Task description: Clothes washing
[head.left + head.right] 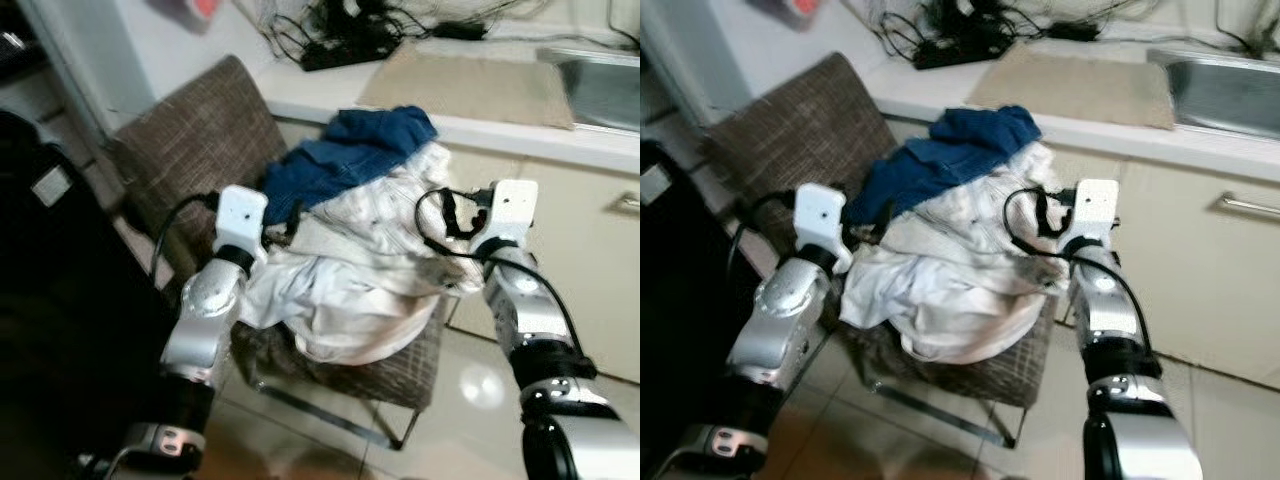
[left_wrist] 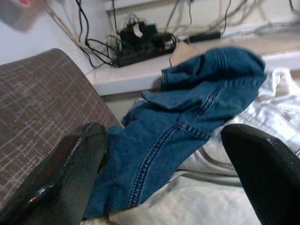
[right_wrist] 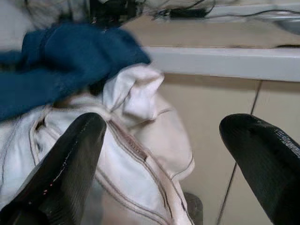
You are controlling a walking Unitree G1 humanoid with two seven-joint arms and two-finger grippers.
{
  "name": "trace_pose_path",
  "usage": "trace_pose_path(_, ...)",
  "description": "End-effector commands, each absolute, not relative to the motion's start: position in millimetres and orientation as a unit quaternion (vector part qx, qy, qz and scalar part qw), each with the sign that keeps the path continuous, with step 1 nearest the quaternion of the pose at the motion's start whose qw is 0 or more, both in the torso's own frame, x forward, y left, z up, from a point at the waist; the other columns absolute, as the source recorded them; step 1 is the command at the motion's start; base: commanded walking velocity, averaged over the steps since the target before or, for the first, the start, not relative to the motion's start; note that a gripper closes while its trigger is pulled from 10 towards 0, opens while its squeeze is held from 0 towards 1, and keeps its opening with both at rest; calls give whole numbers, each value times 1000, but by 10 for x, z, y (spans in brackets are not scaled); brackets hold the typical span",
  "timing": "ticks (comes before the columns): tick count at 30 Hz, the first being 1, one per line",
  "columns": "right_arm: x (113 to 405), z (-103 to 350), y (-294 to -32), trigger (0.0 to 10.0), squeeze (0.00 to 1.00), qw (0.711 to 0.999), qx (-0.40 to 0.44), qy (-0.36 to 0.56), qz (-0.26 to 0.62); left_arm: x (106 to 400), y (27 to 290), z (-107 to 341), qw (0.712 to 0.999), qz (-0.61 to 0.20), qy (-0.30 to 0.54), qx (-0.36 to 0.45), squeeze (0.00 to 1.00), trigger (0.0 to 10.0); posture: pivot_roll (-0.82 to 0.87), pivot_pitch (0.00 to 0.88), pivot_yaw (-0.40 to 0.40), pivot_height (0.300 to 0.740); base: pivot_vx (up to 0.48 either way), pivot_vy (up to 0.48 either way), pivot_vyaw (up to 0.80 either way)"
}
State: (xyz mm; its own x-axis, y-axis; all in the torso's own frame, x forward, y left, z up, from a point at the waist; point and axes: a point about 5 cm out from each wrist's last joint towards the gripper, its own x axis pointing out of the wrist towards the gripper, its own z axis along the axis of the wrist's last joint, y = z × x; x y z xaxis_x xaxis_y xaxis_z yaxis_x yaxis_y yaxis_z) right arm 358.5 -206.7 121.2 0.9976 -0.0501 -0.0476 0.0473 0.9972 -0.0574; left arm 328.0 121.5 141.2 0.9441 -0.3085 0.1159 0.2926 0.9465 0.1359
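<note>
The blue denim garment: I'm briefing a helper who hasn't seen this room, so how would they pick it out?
Find the brown woven chair standing against the pale counter; a heap of clothes fills its seat. The blue denim garment lies on top at the back of the heap, between the open left gripper and right gripper. It is the only dark blue piece; the white clothes beneath are pale.

Soft lamp light, floor glare, slight blur

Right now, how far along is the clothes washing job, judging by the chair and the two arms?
Nothing looks done yet: the blue denim garment and the white clothes lie piled on the brown woven chair. In hand: the left gripper and right gripper flank the pile, fingers open, holding nothing. Left: gripping the clothes, lifting them off the chair and carrying them to a washer.
</note>
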Motion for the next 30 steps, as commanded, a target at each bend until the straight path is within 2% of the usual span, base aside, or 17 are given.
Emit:
trace_pose_path(1, 3596, 1168, -2058, 10000, 0, 998, -37, 47, -13, 3277, 1221, 1419, 984, -155, -65, 64, 0, 10000, -167, 1, 34, 740, 0, 0, 0)
trace_pose_path(4, 3591, 1079, -2052, 10000, 0, 990, -85, 104, 49, 3261, 1255, 1449, 983, -154, -68, 69, 0, 10000, -152, 4, 31, 740, 0, 0, 0)
trace_pose_path(5, 3567, 1177, -2101, 10000, 0, 981, -142, 106, 85, 3247, 1287, 1482, 983, -152, -72, 78, 0, 10000, -152, 4, 31, 740, 0, 0, 0)
trace_pose_path(6, 3541, 1240, -2140, 10000, 0, 976, -162, 107, 98, 3239, 1302, 1508, 982, -151, -76, 80, 0, 10000, -152, 4, 31, 740, 0, 0, 0)
trace_pose_path(11, 3319, 1494, -2315, 10000, 0, 965, -206, 96, 128, 3188, 1313, 1604, 981, -148, -94, 78, 0, 10000, -136, 16, 6, 740, 0, 0, 0)
trace_pose_path(18, 3143, 1497, -2482, 10000, 0, 963, -191, 123, 144, 3185, 1247, 1601, 981, -156, -93, 71, 0, 10000, -189, 18, 14, 740, 0, 0, 0)
trace_pose_path(24, 3049, 1265, -2523, 10000, 0, 962, -155, 176, 138, 3178, 1172, 1609, 978, -174, -89, 68, 0, 10000, -201, 33, 34, 740, 0, 0, 0)
trace_pose_path(30, 3069, 1013, -2598, 10000, 0, 952, -184, 216, 110, 3117, 1228, 1599, 978, -178, -79, 74, 0, 10000, -166, 80, 45, 740, 0, 0, 0)
